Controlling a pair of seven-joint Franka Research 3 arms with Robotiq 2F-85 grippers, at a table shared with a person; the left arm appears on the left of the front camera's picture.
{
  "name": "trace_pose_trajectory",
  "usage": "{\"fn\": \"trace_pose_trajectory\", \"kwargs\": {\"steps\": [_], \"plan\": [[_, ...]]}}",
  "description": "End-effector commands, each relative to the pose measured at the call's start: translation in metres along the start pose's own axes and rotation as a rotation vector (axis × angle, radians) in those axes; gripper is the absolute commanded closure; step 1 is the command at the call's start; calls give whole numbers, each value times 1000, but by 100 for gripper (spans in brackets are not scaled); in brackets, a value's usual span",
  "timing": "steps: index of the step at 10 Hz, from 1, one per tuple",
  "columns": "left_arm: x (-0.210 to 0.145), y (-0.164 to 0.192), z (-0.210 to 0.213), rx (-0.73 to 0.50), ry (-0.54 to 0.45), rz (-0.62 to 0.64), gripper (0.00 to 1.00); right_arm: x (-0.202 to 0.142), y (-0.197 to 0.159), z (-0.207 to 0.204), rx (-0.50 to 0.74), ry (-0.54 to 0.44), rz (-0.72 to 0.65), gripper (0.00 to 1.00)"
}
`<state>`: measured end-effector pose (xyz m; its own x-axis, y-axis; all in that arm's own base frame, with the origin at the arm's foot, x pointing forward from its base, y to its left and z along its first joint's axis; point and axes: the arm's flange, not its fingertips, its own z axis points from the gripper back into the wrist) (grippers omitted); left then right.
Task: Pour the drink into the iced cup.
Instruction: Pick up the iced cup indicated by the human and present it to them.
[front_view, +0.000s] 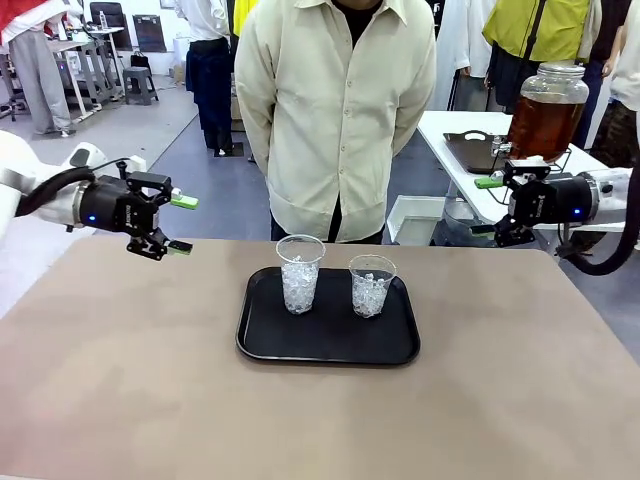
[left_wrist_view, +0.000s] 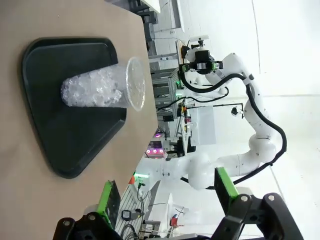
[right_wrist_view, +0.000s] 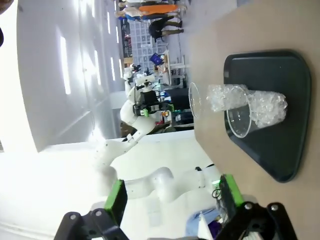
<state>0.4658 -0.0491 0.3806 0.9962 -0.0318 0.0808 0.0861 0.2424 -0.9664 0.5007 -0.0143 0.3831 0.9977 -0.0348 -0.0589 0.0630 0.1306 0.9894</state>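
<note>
Sits with left hand (front_view: 183, 224) and right hand (front_view: 484, 206) wide open, empty; risks tipping those light iced cups (front_view: 300, 273) on a sloppy reach.

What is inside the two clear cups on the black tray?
Ice fills most of the left cup and the right cup; no brown drink shows in either. Whether meltwater sits at the bottom is hidden by the ice.

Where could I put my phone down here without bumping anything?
The table is bare between the tray and its near edge, and on both sides of the tray. The tray's front half is free too. Crowded: the tray's back, where two iced cups stand, and by the far corners, where left gripper and right gripper hover.
</note>
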Motion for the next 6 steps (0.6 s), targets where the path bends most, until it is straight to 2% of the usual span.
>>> {"fn": "trace_pose_trajectory", "kwargs": {"steps": [1,4,6], "plan": [[21,2,-4,-32,-16,14,0,22,3,0,35,9,-67,0],[38,3,-4,-44,-116,32,0,32,-4,0,25,8,-103,0],[38,5,0,-61,-125,37,0,34,-6,0,20,7,-95,0]]}}
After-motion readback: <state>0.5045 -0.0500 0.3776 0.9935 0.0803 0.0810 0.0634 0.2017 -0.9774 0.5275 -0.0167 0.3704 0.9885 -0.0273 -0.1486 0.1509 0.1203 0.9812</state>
